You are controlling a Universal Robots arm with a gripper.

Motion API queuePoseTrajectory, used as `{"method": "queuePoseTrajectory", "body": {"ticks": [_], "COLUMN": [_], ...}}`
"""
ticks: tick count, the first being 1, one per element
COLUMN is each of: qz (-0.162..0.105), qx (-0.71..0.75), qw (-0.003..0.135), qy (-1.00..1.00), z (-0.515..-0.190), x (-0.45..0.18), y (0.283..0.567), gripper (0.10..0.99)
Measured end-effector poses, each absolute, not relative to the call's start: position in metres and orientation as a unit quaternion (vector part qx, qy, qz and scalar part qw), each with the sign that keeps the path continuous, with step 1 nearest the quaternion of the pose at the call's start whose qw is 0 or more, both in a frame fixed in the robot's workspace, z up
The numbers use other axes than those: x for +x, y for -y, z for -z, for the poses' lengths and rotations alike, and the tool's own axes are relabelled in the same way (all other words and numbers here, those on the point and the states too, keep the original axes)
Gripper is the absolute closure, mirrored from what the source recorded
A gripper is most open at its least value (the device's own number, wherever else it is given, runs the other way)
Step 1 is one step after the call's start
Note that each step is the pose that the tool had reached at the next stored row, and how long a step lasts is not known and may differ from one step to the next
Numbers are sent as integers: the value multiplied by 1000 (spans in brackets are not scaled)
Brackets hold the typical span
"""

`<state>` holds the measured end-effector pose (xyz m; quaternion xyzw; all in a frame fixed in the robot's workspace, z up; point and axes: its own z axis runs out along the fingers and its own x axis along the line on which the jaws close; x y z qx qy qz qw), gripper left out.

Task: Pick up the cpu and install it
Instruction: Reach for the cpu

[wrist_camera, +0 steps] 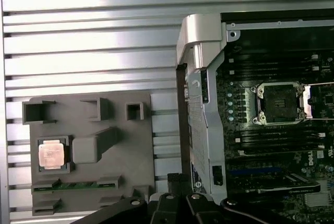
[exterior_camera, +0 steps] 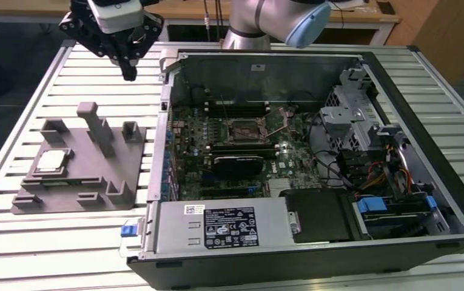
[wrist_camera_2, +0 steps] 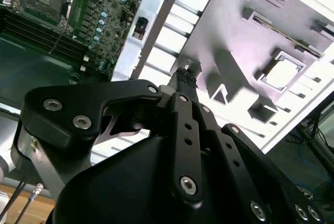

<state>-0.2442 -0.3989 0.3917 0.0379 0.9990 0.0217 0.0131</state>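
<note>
1. The cpu (exterior_camera: 51, 160), a small flat square chip with a pale silver metal top, lies flat in a square recess of a grey plastic block with upright tabs (exterior_camera: 94, 182).
2. Just beside the block, on the exterior view's right, an open black computer case (exterior_camera: 426, 109) rests on the slatted metal table (exterior_camera: 21, 103), a square socket (exterior_camera: 248, 128) on its green motherboard.
3. Farthest, the black gripper (exterior_camera: 128, 76) hangs above the table beyond the block, well apart from the cpu, jaws together and holding nothing.
</note>
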Motion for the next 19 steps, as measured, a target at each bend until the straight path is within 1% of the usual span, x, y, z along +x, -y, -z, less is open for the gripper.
{"method": "queuePoseTrajectory", "body": {"ticks": [19], "qz": [-22], "qx": [38], "qw": [13], "qy": [-999], "z": [-391], "x": [-276], "y": [399], "gripper": [980]}}
